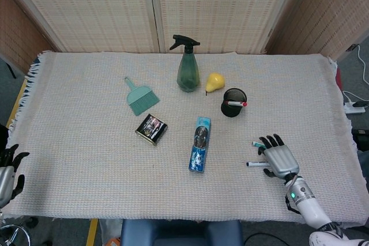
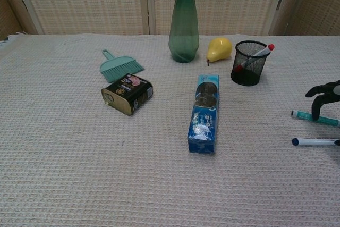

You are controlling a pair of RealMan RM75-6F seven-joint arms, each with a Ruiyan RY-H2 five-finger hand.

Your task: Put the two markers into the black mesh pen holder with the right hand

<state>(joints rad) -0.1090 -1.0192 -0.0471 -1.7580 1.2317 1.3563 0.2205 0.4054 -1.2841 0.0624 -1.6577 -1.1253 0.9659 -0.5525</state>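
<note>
Two markers lie on the cloth at the right: a teal one (image 2: 314, 118) and, nearer me, a blue-capped white one (image 2: 314, 142). In the head view my right hand (image 1: 278, 156) hovers directly over both, fingers spread, hiding most of the teal marker (image 1: 256, 144) and the right part of the blue marker (image 1: 255, 164). The chest view shows its dark fingertips (image 2: 322, 94) just above the teal marker, holding nothing. The black mesh pen holder (image 2: 249, 62) stands behind, with a red-capped pen inside. My left hand (image 1: 7, 168) rests open at the table's left edge.
A green spray bottle (image 1: 187, 64), yellow pear (image 1: 214, 82), teal dustpan brush (image 1: 139, 96), dark tin (image 1: 151, 129) and blue cookie pack (image 1: 200, 144) sit across the middle of the cloth-covered table (image 1: 86, 159).
</note>
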